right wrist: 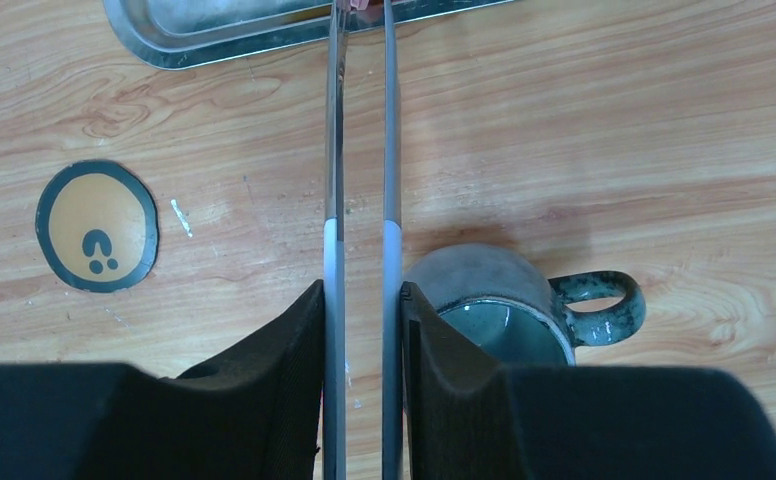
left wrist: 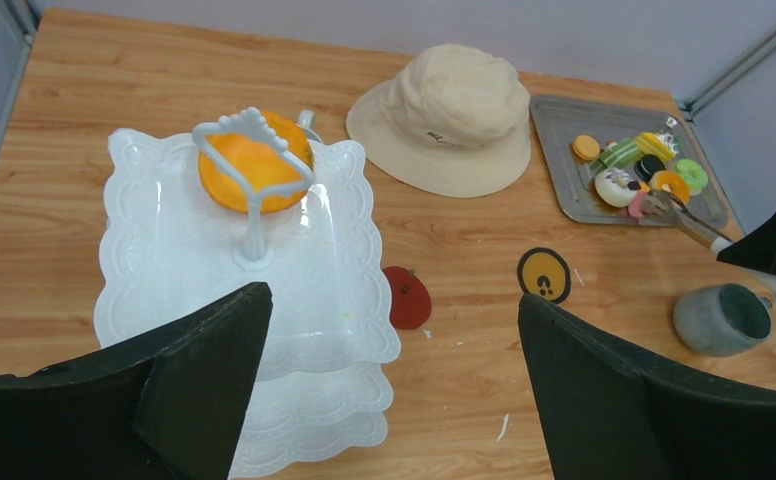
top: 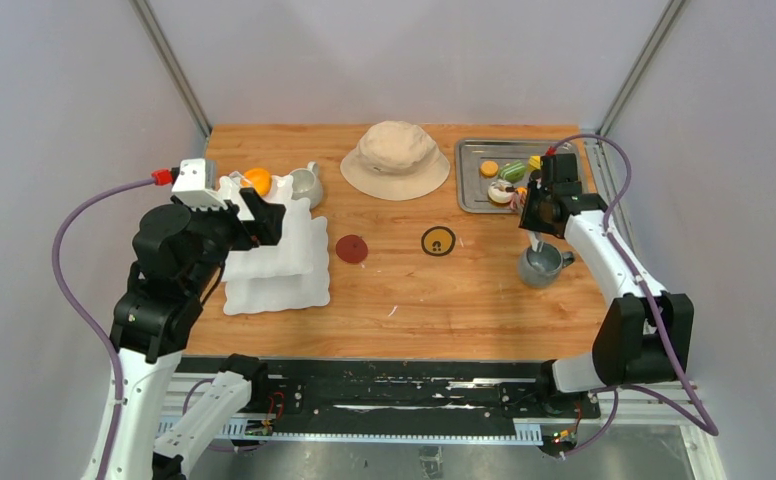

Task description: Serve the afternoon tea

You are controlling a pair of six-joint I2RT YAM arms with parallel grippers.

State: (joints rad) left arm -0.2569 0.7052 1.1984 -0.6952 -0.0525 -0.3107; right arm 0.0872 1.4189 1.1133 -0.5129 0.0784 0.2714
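Note:
The white three-tier stand (left wrist: pixel 164 250) stands at the left with an orange pastry (left wrist: pixel 249 175) on its top tier. My left gripper (left wrist: pixel 394 300) hovers above the stand, open and empty. A white mug (top: pixel 307 183) sits just behind the stand. Several pastries (left wrist: pixel 644 170) lie on a metal tray (left wrist: pixel 564 130) at the back right. My right gripper (right wrist: pixel 362 290) is shut on the long metal tongs (right wrist: pixel 336 150), squeezing their blades near together. The tong tips reach among the pastries at the tray's near edge. A grey mug (right wrist: pixel 504 310) stands right beside this gripper.
A beige bucket hat (top: pixel 396 160) lies at the back middle, between the stand and the tray. A red coaster (top: pixel 351 248) and a yellow coaster (top: pixel 438 241) lie flat on the wood mid-table. Grey walls close in the left, right and back.

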